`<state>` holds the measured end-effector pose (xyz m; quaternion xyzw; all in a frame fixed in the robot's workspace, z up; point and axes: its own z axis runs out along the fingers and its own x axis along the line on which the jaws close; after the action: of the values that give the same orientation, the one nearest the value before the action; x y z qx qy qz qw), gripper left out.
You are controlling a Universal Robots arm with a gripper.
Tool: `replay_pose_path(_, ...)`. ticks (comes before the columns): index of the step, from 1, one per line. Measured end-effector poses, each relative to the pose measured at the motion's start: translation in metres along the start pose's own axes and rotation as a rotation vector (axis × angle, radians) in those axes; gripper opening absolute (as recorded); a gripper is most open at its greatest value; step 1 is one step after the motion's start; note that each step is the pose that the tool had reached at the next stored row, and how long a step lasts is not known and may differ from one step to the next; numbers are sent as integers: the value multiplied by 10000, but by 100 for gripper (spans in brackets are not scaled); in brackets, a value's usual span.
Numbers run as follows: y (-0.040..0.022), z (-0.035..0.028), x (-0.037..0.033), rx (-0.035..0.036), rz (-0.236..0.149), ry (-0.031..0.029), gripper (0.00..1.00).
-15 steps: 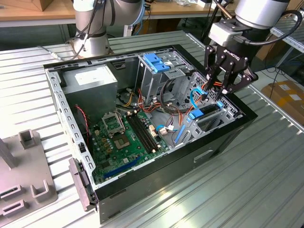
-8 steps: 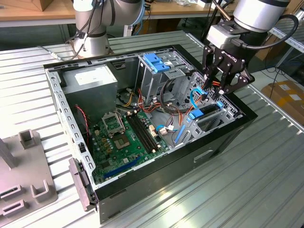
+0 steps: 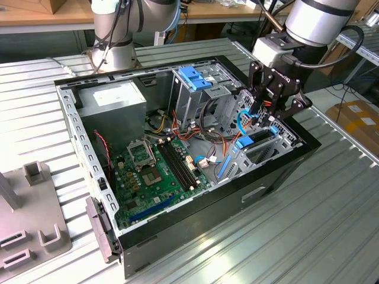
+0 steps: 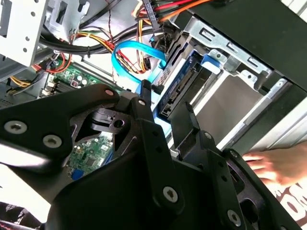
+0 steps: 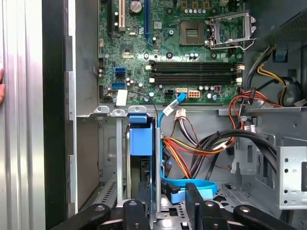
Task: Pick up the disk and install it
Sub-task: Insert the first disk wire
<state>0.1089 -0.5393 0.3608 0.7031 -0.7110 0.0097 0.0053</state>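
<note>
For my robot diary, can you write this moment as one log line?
flat silver-metal disk with blue plastic frame: on edge in grey metal drive bay | end effector: close above disk

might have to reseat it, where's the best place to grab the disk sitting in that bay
Probably best to pinch the disk across its two broad faces at the blue-framed edge, coming straight down from above. It stands on edge in the metal bay, whose walls close off its other edges; that edge alone faces the opening.
</note>
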Motion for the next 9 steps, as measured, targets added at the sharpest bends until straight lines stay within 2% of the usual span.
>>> replay_pose_path(1, 0, 7, 0, 0, 1, -13, 44)
replay_pose_path(2, 1, 14, 0, -1, 1, -56, 44)
replay_pose_path(9, 1, 39, -1, -1, 1, -118, 44)
